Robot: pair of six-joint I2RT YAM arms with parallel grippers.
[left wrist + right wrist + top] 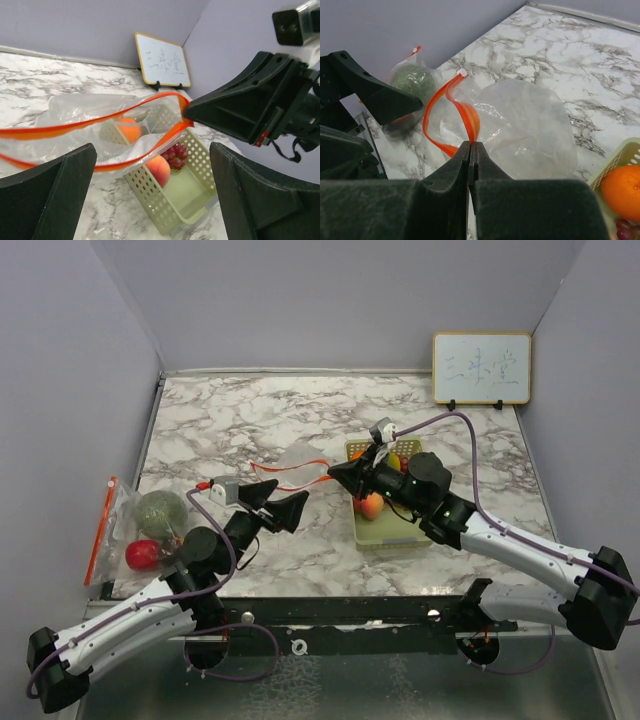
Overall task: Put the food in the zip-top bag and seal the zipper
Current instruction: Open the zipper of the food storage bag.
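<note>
My right gripper (470, 146) pinches the orange rim (433, 106) of the zip-top bag (525, 125); my left gripper (281, 502) is spread at its 7 o'clock. The peach (159, 171) lies in the tray (175, 212) at 3 o'clock; if the rim slips, the mouth could close.

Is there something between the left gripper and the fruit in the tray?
Yes. The clear bag, pinched at its orange zipper by the shut jaws of the right gripper, hangs between the open left gripper and the tray, partly in front of the peach.
</note>
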